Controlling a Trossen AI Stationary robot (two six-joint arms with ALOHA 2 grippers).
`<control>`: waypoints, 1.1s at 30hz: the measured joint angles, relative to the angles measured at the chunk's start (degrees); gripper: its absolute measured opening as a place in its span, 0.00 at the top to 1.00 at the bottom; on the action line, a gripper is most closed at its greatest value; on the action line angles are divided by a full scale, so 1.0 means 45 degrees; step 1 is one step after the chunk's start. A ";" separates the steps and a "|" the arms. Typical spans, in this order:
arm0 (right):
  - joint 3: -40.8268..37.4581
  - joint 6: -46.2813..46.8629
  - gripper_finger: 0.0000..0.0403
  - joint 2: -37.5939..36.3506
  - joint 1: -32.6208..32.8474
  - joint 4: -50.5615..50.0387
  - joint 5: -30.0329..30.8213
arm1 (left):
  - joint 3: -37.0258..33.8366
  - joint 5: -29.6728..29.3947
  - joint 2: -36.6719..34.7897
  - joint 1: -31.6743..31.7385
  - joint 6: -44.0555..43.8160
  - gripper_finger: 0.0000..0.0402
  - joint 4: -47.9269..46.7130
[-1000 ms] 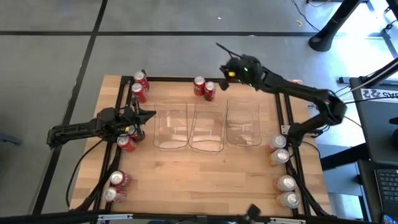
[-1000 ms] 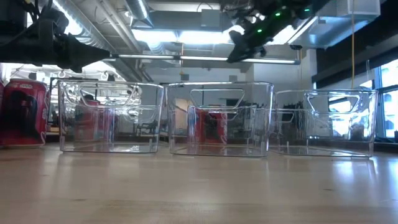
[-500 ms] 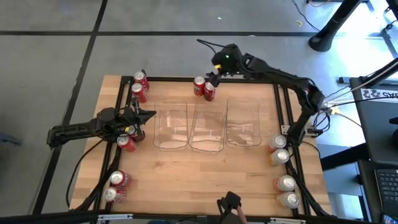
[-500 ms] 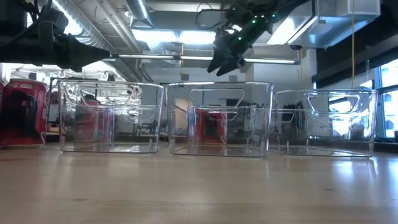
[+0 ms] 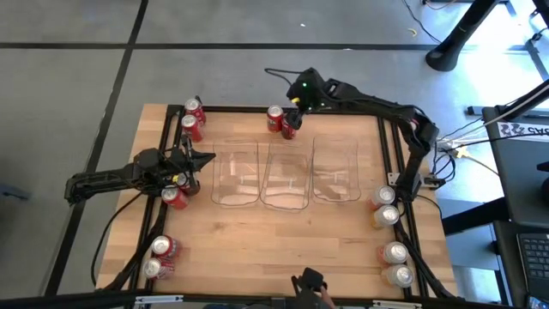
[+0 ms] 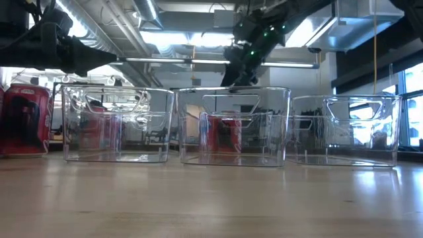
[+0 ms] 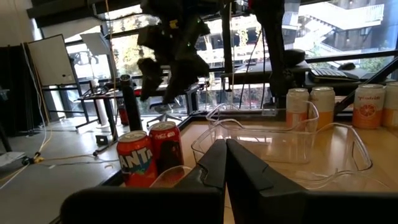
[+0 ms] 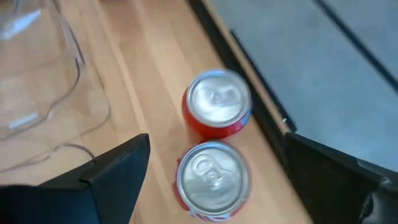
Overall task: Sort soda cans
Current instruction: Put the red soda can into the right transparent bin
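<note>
Overhead, right gripper (image 8: pixel 211 171) jaws wide above 2 red cans (image 8: pixel 212 177), left gripper (image 5: pixel 190 160) jaws shut.

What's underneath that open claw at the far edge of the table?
Two red cans stand upright side by side below the right gripper, between its spread fingers. Their silver tops show; their labels show too.

High overhead; low table-level; 2 wrist views share red cans (image 8: pixel 214 106).
</note>
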 joint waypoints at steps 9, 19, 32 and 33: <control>-0.0005 -0.0034 0.08 0.1044 -0.0010 -0.0324 -0.0096 | 0.0001 -0.0004 -0.0002 0.0000 0.0000 1.00 -0.0007; -0.0005 0.0301 0.08 0.1916 -0.0010 -0.0386 0.0353 | 0.0000 -0.0004 -0.0003 0.0000 0.0000 1.00 -0.0007; -0.0010 0.0267 0.26 0.2284 -0.0010 -0.0346 0.0813 | 0.0000 -0.0002 -0.0003 0.0000 0.0000 1.00 -0.0007; -0.0010 0.0267 0.26 0.2284 -0.0010 -0.0347 0.0814 | 0.0000 -0.0004 0.0002 0.0000 0.0000 1.00 -0.0007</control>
